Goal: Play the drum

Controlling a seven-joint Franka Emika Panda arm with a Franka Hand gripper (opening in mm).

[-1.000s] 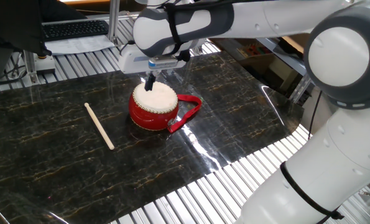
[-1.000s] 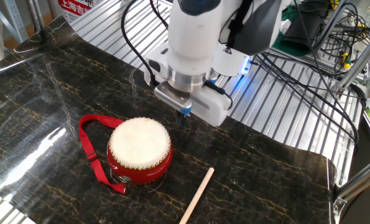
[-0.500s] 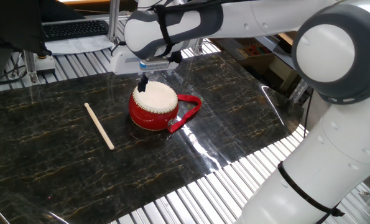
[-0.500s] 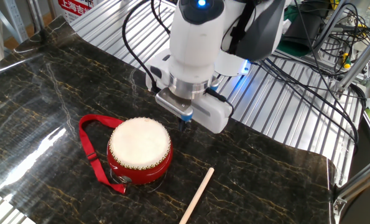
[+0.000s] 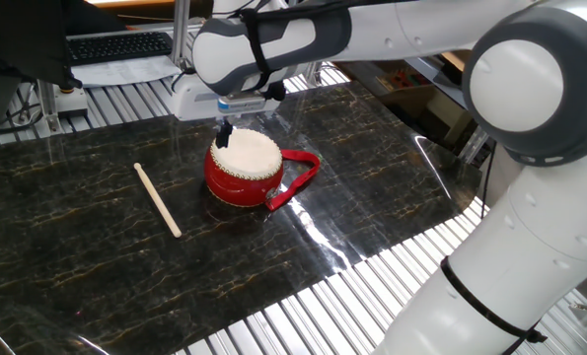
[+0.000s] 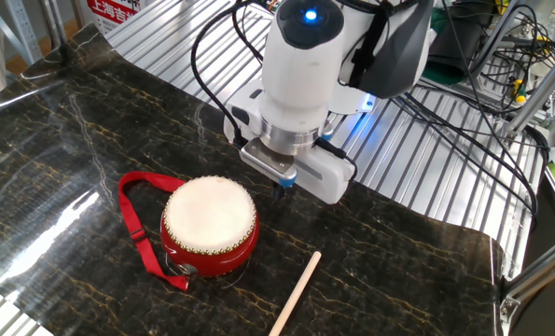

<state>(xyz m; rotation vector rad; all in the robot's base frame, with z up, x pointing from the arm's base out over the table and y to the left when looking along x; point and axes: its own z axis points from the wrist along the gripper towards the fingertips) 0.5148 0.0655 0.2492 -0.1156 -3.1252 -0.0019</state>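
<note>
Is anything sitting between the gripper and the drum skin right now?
Nothing visible. The gripper hangs just past the drum rim with bare tabletop between them; the stick lies off to the side, clear of the path.

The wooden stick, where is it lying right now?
In one fixed view the wooden stick lies flat on the dark table, left of the drum, untouched.

1. A small squat round drum [image 5: 244, 170] [image 6: 209, 228] with a red body stands upright on the dark marbled surface.
2. Its cream-white skin faces up, and a row of small studs runs around the rim.
3. A red strap loop lies flat beside the drum, attached to its body.
</note>
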